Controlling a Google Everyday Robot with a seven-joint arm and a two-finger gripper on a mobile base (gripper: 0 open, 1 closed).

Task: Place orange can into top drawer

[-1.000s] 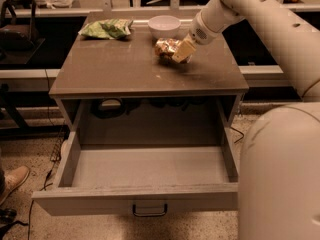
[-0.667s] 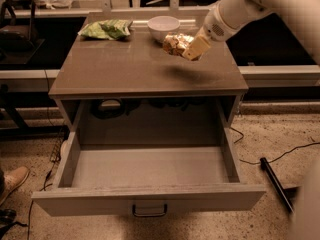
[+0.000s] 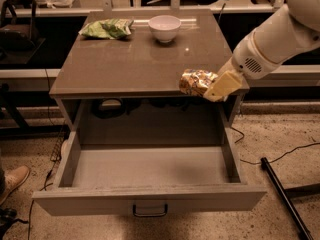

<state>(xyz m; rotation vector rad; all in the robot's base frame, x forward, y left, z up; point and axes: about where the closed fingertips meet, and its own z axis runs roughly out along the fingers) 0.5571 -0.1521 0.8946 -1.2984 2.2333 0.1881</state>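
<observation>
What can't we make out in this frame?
All camera view:
- Gripper holding orange can at the table's front right corner: far finger hidden behind the can.
- Top drawer: nearest floor strip hidden behind its front panel.
- Dark shapes under the table: too shadowed to identify.
- Arm: cut off by the right edge.

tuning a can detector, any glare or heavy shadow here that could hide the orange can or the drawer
Camera view: warm, dim light. The orange can glints in patches, held by the gripper at the front right edge of the tabletop. One small glare spot lies near the white bowl. The top drawer is shadowed at its back.
</observation>
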